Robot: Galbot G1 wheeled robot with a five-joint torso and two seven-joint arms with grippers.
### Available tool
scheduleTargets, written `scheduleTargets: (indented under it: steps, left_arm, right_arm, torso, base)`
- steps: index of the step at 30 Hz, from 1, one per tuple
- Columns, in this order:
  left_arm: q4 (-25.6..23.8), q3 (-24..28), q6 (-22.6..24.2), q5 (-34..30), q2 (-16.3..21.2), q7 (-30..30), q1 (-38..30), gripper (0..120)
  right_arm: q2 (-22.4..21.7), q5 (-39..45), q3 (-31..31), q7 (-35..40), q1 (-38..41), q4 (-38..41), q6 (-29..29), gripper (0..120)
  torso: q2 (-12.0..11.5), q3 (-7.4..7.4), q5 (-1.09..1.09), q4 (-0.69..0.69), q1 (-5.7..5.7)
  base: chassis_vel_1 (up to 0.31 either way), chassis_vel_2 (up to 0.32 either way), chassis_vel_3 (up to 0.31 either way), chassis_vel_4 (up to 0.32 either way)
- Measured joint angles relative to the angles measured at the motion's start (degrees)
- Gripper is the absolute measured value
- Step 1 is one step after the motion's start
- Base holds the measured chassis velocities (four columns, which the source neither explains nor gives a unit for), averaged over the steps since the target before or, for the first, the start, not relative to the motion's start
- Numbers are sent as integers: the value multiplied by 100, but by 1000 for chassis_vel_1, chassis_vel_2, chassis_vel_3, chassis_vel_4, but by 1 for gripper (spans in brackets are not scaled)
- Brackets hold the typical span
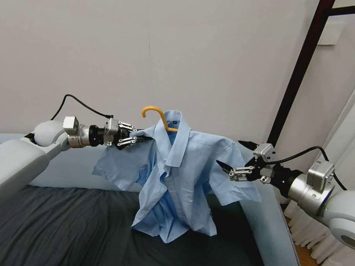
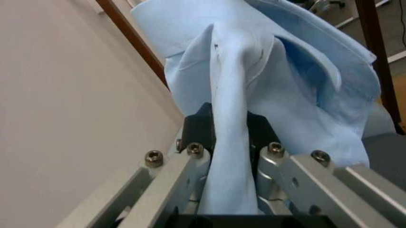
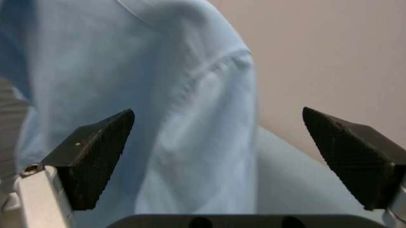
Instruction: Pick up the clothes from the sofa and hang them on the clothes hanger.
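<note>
A light blue shirt [image 1: 172, 177] hangs on a yellow hanger [image 1: 152, 112], held up in the air over the sofa. My left gripper [image 1: 141, 137] is shut on the shirt's shoulder beside the collar. In the left wrist view a fold of the shirt [image 2: 285, 71] runs between the closed fingers of that gripper [image 2: 231, 137]. My right gripper [image 1: 230, 154] stands open just off the shirt's other shoulder and sleeve, not touching it. The right wrist view shows the shirt [image 3: 159, 95] hanging a short way beyond the spread gripper [image 3: 222, 156].
The sofa has a dark grey seat [image 1: 55, 227] and a pale blue backrest [image 1: 66, 166]. A dark slanted pole [image 1: 294, 83] of the clothes rack rises at the right, behind my right arm. A plain wall stands behind.
</note>
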Motion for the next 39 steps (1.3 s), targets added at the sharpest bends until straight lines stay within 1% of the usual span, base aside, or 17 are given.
scheduleTargets:
  steps: [5, 7, 8, 11, 13, 14, 18, 19, 20, 21, 23, 24, 25, 29, 30, 31, 39]
  left_arm:
    - [-33, -42, -2, -12, 37, 14, 56, 7]
    - [-38, -67, -2, -21, 54, 16, 75, 7]
    - [-38, -67, -2, -21, 54, 16, 75, 7]
    - [-30, -118, -3, -65, 131, 23, 86, 7]
    - [-47, -168, -3, -75, 159, 24, 133, 7]
    - [-47, -168, -3, -75, 159, 24, 133, 7]
    - [-76, -327, -3, -75, 183, 25, 340, 7]
    - [-79, -354, -3, -75, 191, 25, 376, 7]
    - [-79, -354, -3, -75, 191, 25, 376, 7]
    - [-81, -379, -3, -74, 203, 25, 410, 7]
    - [-83, -408, -3, -72, 223, 25, 447, 7]
    - [-85, -413, -3, -71, 232, 25, 456, 7]
    - [-85, -413, -3, -71, 232, 25, 456, 7]
    - [-65, -419, -6, -69, 247, 30, 463, 7]
    - [-65, -419, -6, -69, 247, 30, 463, 7]
    - [-53, -419, -7, -69, 247, 34, 463, 7]
    - [19, -415, -9, -69, 207, 43, 435, 7]
  right_arm:
    - [2, -13, -19, 35, -3, -152, -25, 97]
    - [-6, -12, -20, 42, -13, -193, -35, 87]
    - [-6, -12, -20, 42, -13, -193, -35, 87]
    - [-40, 68, -16, 21, -60, -155, -51, 71]
    - [-39, 33, -77, 73, -62, -95, -49, 64]
    - [-39, 33, -77, 73, -62, -95, -49, 64]
    - [-11, -95, -237, 175, -52, -10, 21, 45]
    - [-11, -101, -248, 180, -51, -3, 28, 41]
    - [-11, -101, -248, 180, -51, -3, 28, 41]
    - [-12, -104, -256, 185, -50, 2, 37, 35]
    - [-16, -108, -264, 226, -46, -2, 69, 27]
    - [-16, -110, -270, 260, -41, -9, 85, 23]
    - [-16, -110, -270, 260, -41, -9, 85, 23]
    - [-5, -128, -293, 292, -36, -21, 115, 3]
    - [-5, -128, -293, 292, -36, -21, 115, 3]
    - [1, -129, -293, 293, -33, -17, 117, 0]
    - [13, -175, -247, 296, -61, -161, 130, 0]
  torso:
    - [0, 0, 0, 0, 0]
    - [0, 0, -1, 0, 0]
    - [0, 0, -1, 0, 0]
    - [1, 0, -1, 0, 0]
    - [1, 0, 0, 0, 0]
    - [1, 0, 0, 0, 0]
    - [0, 0, -1, 0, 0]
    - [0, 0, -1, 0, 0]
    - [0, 0, -1, 0, 0]
    - [0, 0, -1, 0, 0]
    - [1, 0, -1, 0, 0]
    - [0, 0, -1, 0, 0]
    - [0, 0, -1, 0, 0]
    - [0, 0, -1, 0, 0]
    - [0, 0, -1, 0, 0]
    - [0, 0, -1, 0, 0]
    - [0, 0, 0, 0, 0]
  base:
    - [0, 0, 0, 0]
    - [0, 0, 0, 0]
    - [0, 0, 0, 0]
    - [0, 0, 0, 0]
    - [0, 0, 0, 0]
    - [0, 0, 0, 0]
    - [0, 0, 0, 0]
    - [0, 0, 0, 0]
    - [0, 0, 0, 0]
    - [0, 0, 0, 0]
    - [0, 0, 0, 0]
    - [0, 0, 0, 0]
    - [0, 0, 0, 0]
    - [0, 0, 0, 0]
    - [0, 0, 0, 0]
    - [0, 0, 0, 0]
    - [0, 0, 0, 0]
